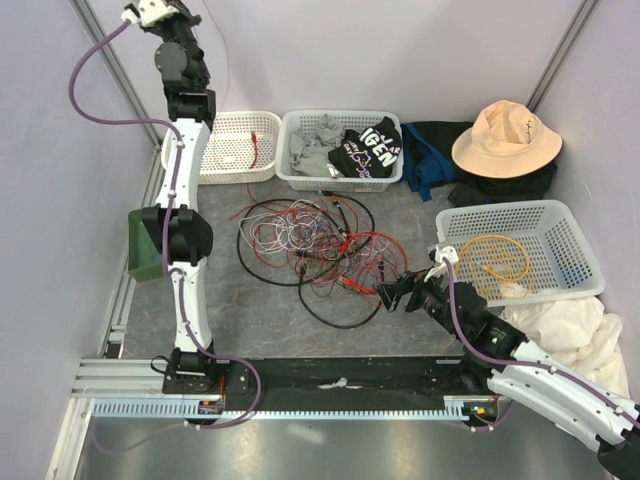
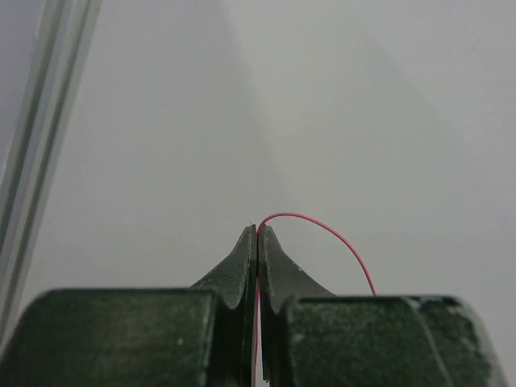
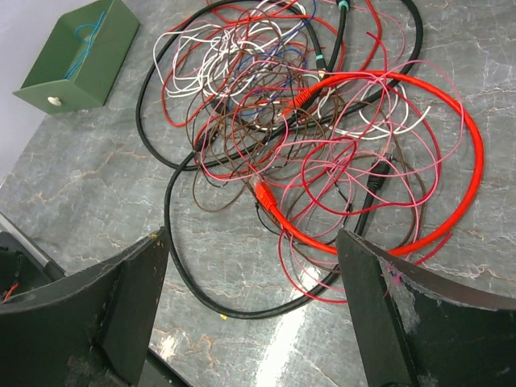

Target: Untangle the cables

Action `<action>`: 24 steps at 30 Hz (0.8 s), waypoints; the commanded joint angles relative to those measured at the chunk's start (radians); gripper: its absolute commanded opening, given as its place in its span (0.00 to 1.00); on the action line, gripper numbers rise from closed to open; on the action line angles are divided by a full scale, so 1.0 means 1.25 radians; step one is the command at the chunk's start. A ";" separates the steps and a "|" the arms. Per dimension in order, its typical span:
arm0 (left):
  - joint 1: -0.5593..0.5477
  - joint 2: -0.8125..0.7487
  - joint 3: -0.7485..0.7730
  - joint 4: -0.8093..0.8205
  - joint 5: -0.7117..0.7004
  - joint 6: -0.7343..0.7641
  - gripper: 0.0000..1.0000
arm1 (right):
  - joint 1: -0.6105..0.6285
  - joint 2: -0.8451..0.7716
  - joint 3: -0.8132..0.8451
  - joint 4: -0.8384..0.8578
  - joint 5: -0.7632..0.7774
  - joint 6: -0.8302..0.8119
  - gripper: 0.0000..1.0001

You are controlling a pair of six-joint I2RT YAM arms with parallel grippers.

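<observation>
The cables lie in a loose tangle (image 1: 318, 245) of red, pink, white, brown and black wires in the middle of the table, also seen in the right wrist view (image 3: 306, 137). A thick orange-red cable (image 3: 451, 218) loops round its right side. My left gripper (image 1: 180, 12) is raised high at the far left, shut on a thin red wire (image 2: 322, 226) that arcs out of its closed tips (image 2: 257, 230). My right gripper (image 1: 395, 293) is open and empty just off the tangle's near right edge; its fingers (image 3: 137, 282) frame a black cable loop (image 3: 242, 310).
A small white basket (image 1: 222, 172) at the back left holds a red cable. A middle basket (image 1: 340, 180) holds clothes. A right basket (image 1: 570, 235) holds a yellow cable (image 1: 495, 262). A green box (image 1: 142, 262) with a blue wire stands left. A hat (image 1: 505, 138) and clothes lie at the back right.
</observation>
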 commanded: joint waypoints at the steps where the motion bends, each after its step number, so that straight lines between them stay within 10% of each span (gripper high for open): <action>1: -0.017 0.022 -0.021 0.055 0.001 -0.005 0.02 | 0.002 0.009 -0.008 0.058 0.016 -0.010 0.93; 9: -0.109 0.011 -0.103 -0.068 -0.081 0.093 0.02 | 0.000 0.039 -0.004 0.072 0.005 -0.009 0.93; 24: -0.114 -0.011 -0.264 -0.366 -0.250 -0.098 0.02 | 0.000 -0.051 -0.008 0.010 -0.012 0.000 0.93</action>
